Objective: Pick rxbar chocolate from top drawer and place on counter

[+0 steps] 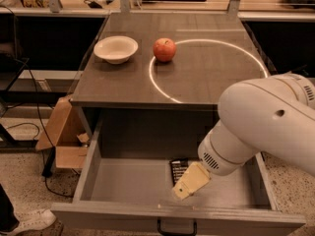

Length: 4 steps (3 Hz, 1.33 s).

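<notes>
The rxbar chocolate [177, 168], a flat black bar with white lettering, lies on the floor of the open top drawer [89, 167], right of the middle. Its near end is hidden. My gripper [189, 182] hangs from the big white arm [266, 127] and reaches down into the drawer. Its pale yellow tip sits over the bar's near end. The counter [211, 75], with a bright white circle on it, lies behind and above the drawer.
A red apple [164, 49] sits on the circle's left edge and a white bowl [116, 48] to its left. The drawer's dark handle [176, 227] is at the bottom. A cardboard box [63, 134] and cables lie on the floor at the left.
</notes>
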Motion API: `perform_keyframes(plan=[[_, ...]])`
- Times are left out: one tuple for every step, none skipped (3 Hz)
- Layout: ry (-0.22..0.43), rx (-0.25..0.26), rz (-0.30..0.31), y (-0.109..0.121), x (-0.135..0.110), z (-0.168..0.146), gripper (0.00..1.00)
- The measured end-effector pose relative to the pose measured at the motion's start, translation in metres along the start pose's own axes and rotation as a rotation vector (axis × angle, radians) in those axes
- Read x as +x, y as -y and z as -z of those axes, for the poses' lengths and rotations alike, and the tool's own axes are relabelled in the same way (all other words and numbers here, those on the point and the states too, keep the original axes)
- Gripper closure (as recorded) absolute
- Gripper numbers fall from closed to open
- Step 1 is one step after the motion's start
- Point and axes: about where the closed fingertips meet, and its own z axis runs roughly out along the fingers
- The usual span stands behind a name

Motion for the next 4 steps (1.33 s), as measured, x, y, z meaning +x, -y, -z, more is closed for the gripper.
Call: perform_keyframes(plan=[[0.000,0.000,0.000,0.000,0.000,0.000,0.00],[-0.039,-0.005,-0.064,-0.005,-0.006,-0.035,0.00],[-0.042,-0.004,-0.074,-0.006,-0.006,-0.037,0.00],[-0.030,-0.048,-0.151,-0.013,-0.027,-0.059,0.00]])
